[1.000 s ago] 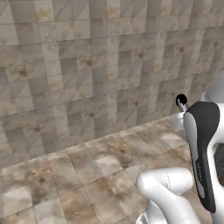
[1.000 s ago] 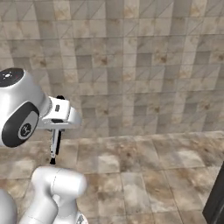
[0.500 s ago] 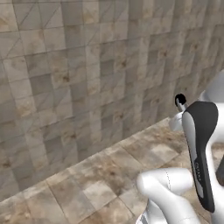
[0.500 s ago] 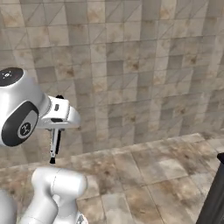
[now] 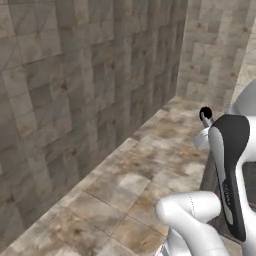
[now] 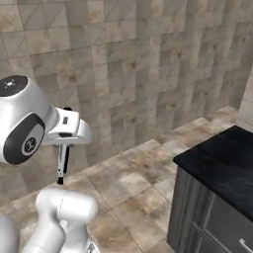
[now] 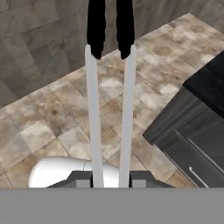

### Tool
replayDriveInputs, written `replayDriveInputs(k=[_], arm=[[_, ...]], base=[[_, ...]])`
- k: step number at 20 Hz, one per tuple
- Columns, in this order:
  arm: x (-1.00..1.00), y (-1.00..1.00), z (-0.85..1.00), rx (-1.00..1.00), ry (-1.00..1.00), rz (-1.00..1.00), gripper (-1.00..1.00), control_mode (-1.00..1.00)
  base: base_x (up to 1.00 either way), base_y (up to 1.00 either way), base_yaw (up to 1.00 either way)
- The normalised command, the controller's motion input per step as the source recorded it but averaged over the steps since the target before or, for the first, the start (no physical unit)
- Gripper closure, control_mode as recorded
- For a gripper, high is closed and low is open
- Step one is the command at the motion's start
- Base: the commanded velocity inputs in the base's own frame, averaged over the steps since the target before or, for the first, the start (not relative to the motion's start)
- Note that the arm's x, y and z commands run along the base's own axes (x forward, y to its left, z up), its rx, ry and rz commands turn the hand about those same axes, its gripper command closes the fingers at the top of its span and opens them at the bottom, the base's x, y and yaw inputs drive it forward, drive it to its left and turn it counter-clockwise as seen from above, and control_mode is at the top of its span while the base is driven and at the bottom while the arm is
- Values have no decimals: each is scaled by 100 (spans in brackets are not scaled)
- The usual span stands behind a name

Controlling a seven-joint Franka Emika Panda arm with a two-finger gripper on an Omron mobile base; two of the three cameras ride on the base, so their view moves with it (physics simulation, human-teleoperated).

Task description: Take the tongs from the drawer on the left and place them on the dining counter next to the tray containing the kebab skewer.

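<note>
Two big surfaces take up most of what shows: a wall of mottled grey-brown stone tiles (image 5: 75,100) and a floor of brown marbled tiles (image 5: 145,170) running to a corner; next in size is a black-topped counter with dark grey wood-grain cabinet fronts (image 6: 217,197), at the right of the right base view and the right of the hand view (a thin silver bar handle shows low on its front); whether this is the dining counter cannot be told from here, and no wooden tray or skewer is to be seen on the part that shows.

Smaller than these, the white arm carries its two-finger gripper (image 6: 63,150) raised off the floor, with nothing under it but tiles; smallest of all, the slim pale silvery tongs with black ends (image 7: 109,87) run lengthwise up the middle of the hand view, their two pale legs rising from between the finger tips and their black ends reaching away toward the floor; in the right base view they hang as a thin dark stick below the hand. The jaws are drawn in narrow and clamped on the tongs.

Judging by this, the fetching is done: the tongs are out of the drawer and in hand; what is left is the carry to the dining counter, then setting them down beside the tray.
</note>
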Motion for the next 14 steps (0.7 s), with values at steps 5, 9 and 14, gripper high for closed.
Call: replayDriveInputs(k=[5,9,14], arm=[[0,0,0,0,0,0,100,100],[0,0,0,0,0,0,100,100],[0,0,0,0,0,0,100,100]], base=[[96,-7,-51],[78,33,-52],[51,79,-47]])
